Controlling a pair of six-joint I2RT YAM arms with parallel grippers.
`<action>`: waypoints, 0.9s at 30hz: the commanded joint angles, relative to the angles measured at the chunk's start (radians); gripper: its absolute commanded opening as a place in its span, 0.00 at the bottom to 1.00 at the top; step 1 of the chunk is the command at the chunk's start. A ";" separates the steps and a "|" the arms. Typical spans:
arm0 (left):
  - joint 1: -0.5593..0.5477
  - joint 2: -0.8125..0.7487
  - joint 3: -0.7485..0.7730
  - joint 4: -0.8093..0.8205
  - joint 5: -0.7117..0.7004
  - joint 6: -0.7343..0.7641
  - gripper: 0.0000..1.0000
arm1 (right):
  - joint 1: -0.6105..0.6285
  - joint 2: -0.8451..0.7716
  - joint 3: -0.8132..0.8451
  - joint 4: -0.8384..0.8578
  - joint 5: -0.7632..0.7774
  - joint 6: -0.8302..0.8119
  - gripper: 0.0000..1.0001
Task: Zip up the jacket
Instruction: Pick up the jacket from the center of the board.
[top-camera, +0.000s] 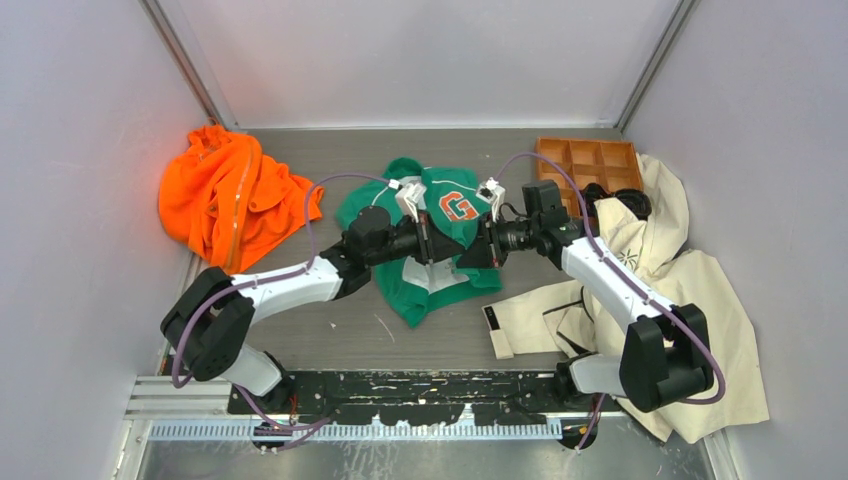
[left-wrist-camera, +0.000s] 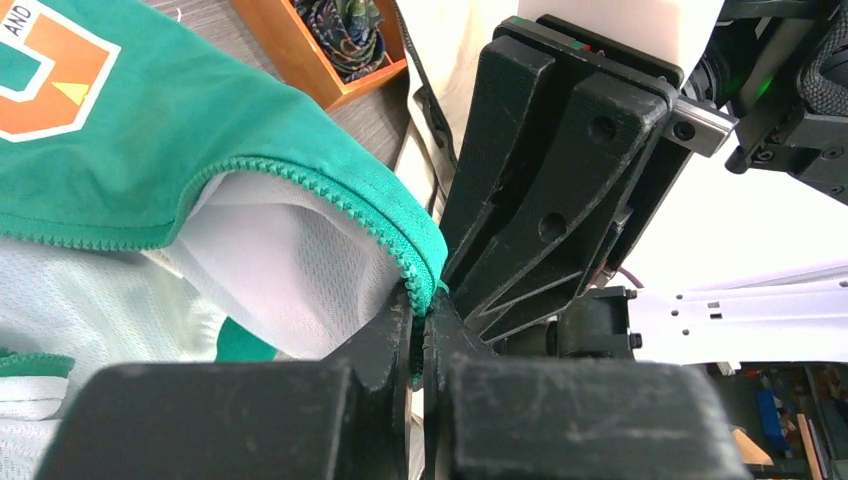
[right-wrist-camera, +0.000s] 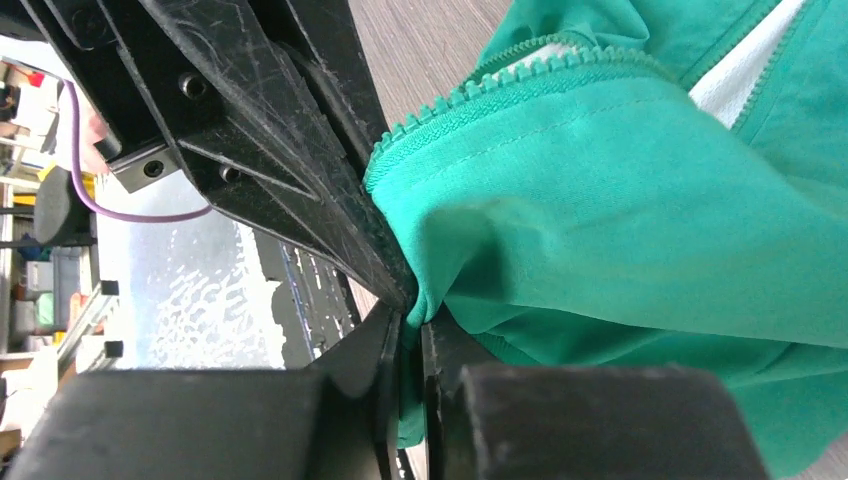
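Observation:
The green jacket (top-camera: 432, 250) with the orange-and-white G patch (top-camera: 458, 207) lies crumpled at the table's middle, partly lifted between both arms. My left gripper (left-wrist-camera: 422, 318) is shut on one zipper edge (left-wrist-camera: 330, 196), beside the pale mesh lining (left-wrist-camera: 290, 270). My right gripper (right-wrist-camera: 412, 320) is shut on a fold of green fabric (right-wrist-camera: 620, 200) by the other zipper edge (right-wrist-camera: 470, 92). In the top view the left gripper (top-camera: 447, 245) and right gripper (top-camera: 472, 245) meet tip to tip over the jacket. The zipper slider is hidden.
A bright orange garment (top-camera: 235, 195) lies at the back left. A cream coat (top-camera: 650, 270) covers the right side. An orange wooden compartment tray (top-camera: 590, 165) stands at the back right, also in the left wrist view (left-wrist-camera: 310, 55). Grey walls enclose the table.

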 joint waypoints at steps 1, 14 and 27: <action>-0.002 -0.039 -0.003 0.085 -0.015 0.006 0.03 | -0.004 -0.003 0.004 0.041 -0.065 0.009 0.07; 0.018 -0.271 -0.231 0.053 0.038 0.425 0.53 | -0.045 -0.003 0.043 -0.096 -0.164 -0.138 0.01; 0.016 -0.071 -0.276 0.341 0.115 0.678 0.53 | -0.047 0.005 0.065 -0.182 -0.187 -0.239 0.01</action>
